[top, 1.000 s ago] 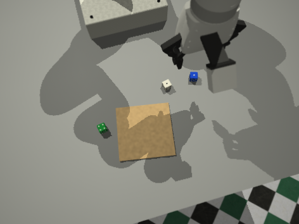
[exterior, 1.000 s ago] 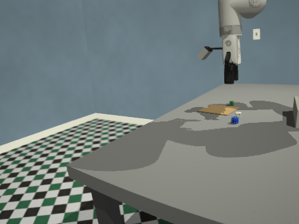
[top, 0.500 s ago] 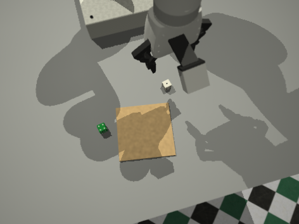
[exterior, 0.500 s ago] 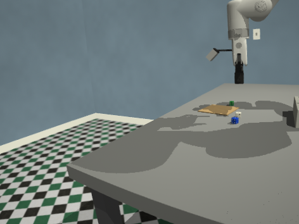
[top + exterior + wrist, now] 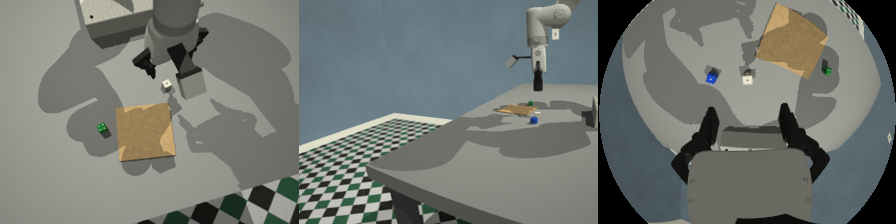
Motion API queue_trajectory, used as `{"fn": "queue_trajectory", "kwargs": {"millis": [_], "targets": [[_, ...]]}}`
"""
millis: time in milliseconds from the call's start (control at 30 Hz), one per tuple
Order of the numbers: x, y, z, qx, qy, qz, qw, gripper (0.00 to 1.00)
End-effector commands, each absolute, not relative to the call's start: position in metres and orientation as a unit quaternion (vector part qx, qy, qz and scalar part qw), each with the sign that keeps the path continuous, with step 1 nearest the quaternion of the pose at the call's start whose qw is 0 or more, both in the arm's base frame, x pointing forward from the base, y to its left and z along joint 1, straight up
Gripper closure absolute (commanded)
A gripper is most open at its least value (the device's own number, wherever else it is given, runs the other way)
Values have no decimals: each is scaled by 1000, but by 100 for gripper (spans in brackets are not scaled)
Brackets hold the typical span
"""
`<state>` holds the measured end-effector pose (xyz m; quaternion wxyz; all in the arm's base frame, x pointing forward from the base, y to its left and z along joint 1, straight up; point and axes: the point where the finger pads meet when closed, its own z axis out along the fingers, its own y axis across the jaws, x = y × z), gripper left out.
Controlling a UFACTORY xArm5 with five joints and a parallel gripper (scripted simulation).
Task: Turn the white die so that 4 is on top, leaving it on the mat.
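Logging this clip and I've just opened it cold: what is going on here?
A single robot arm hangs above the grey table with its gripper open and empty, high over the dice. The white die sits on the table just off a corner of the tan mat, showing one pip on top, so it is neither turned to 4 nor on the mat yet. A blue die lies next to it, and a green die lies on the mat's other side.
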<state>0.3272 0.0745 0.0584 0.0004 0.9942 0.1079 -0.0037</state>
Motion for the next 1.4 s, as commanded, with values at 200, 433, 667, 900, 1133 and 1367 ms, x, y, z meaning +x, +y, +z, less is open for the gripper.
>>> {"fn": "queue_trajectory", "kwargs": {"millis": [200,433,667,900,1133,1367], "targets": [[332,75,34,994,109,-2,0,64],[332,75,34,994,109,-2,0,64],[332,75,34,994,109,-2,0,64],[332,75,34,994,109,-2,0,64],[332,75,34,994,109,-2,0,64],[332,75,34,994,109,-2,0,64]]}}
